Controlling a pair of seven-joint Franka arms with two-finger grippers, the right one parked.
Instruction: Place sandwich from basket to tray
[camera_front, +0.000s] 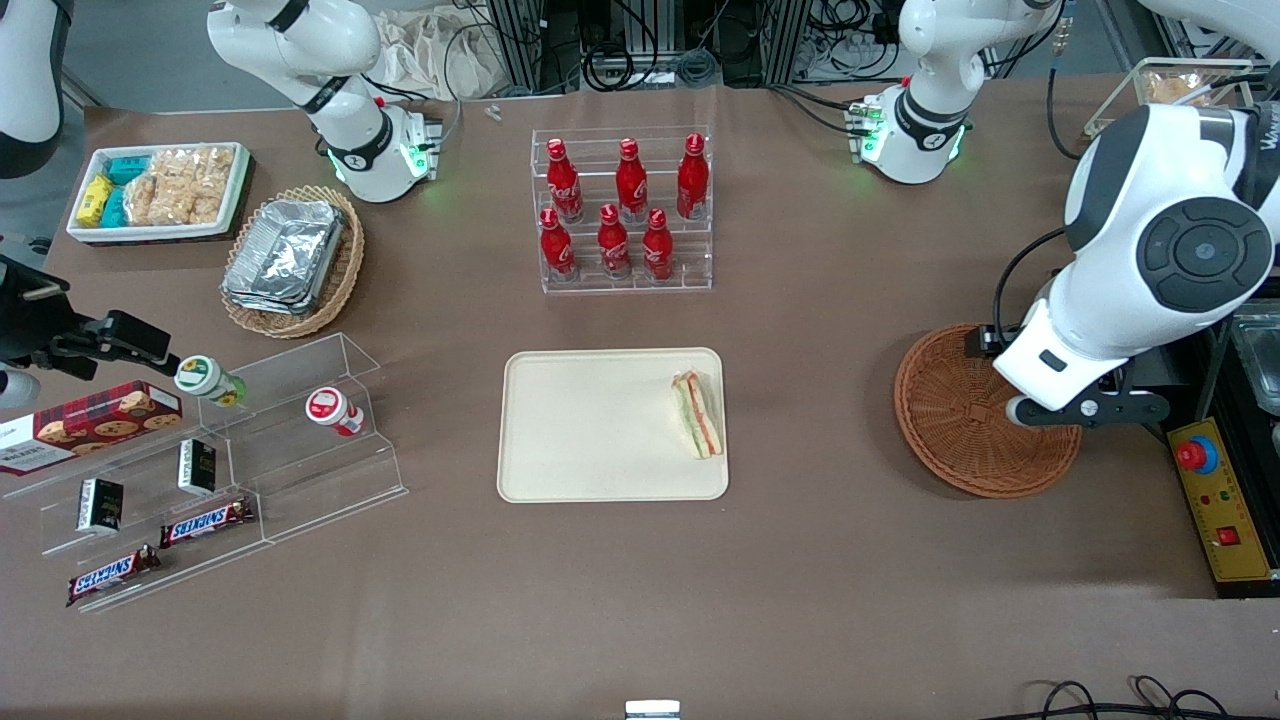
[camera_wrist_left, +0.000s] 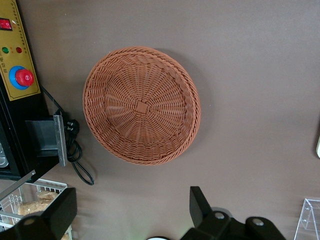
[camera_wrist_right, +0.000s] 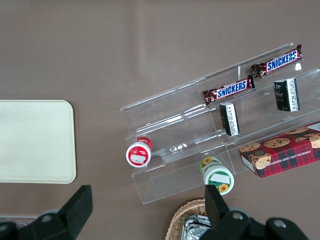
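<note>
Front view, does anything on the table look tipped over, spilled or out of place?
Two small jars stand upright on the clear stepped shelf. All tidy: the sandwich sits on the tray, the basket is empty, and the open gripper hangs above it.

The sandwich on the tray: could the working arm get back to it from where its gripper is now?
Probably yes. The gripper hangs open above the empty basket, and the sandwich lies on the tray's edge nearest that basket, with only bare table between.

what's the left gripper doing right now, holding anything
Left gripper: open, holding nothing, above the basket; the sandwich lies on the tray.
</note>
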